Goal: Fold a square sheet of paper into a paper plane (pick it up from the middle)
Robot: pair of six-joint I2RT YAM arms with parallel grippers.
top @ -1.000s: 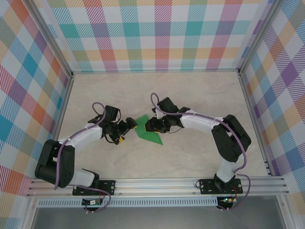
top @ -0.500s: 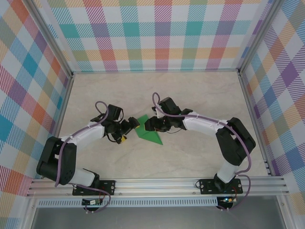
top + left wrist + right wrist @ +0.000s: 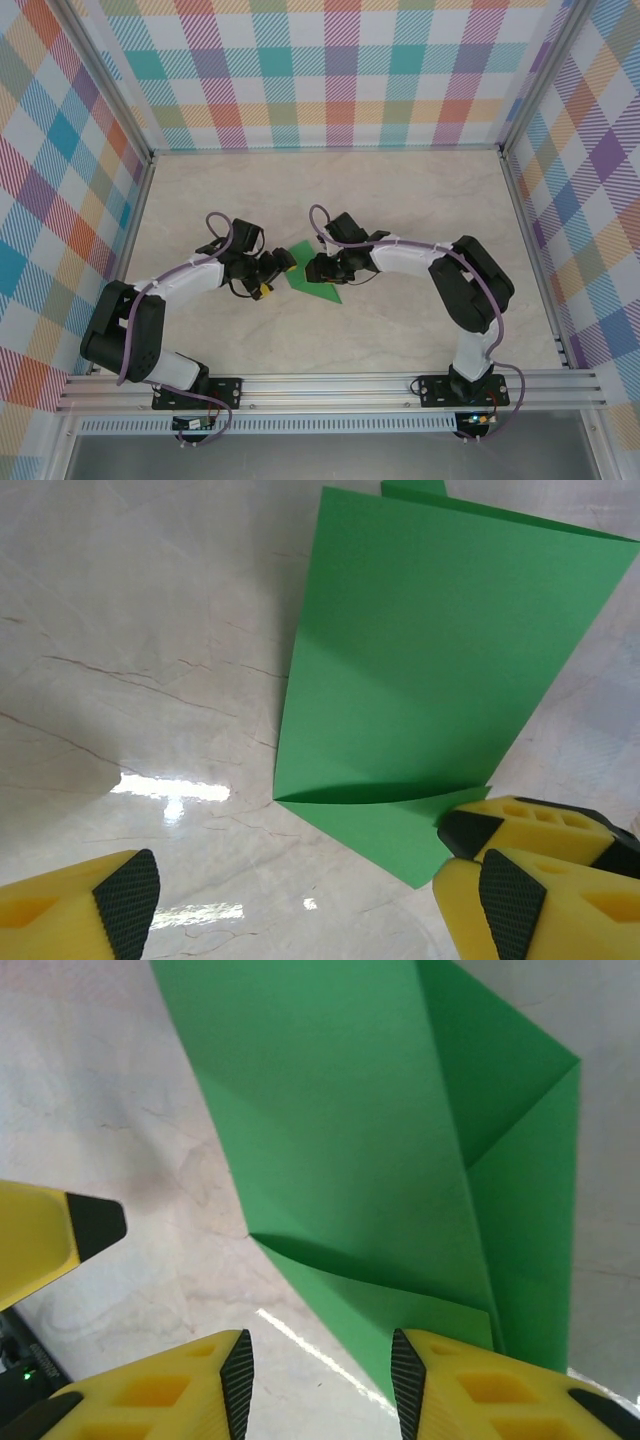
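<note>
The green paper (image 3: 320, 290) is a thin, matte sheet creased into an angular, layered shape. It lies flat on the table (image 3: 420, 210), whose glossy beige surface is veined like marble and throws back bright glare. From above, the sheet sits between the two tools. The left gripper (image 3: 272, 276) is at its left edge and the right gripper (image 3: 310, 270) is over its right side, the heads facing each other and close together. In the left wrist view the left gripper (image 3: 315, 892) has its jaws wide apart, clamped on nothing. Its fingers are yellow blocks with hollow cells, tipped by black pads (image 3: 128, 898) with a fine cross-hatched texture. Ahead of them the paper (image 3: 430, 650) is a broad panel with crisp straight edges. Its lower edge is lifted slightly and shades a smaller pointed layer beneath, whose tip reaches toward the pad on the right of that view. In the right wrist view the right gripper (image 3: 318, 1372) has a moderate gap between its jaws, with nothing pinched. One folded corner of the paper (image 3: 330, 1110) runs down into that gap. The finger on the right of the view overlaps the sheet, though I cannot tell whether it actually presses on it. Further ahead and to the right, diagonal creases form a triangular flap. Pastel checked walls (image 3: 340, 70) box in the table on three sides, with the arms and the paper inside.
</note>
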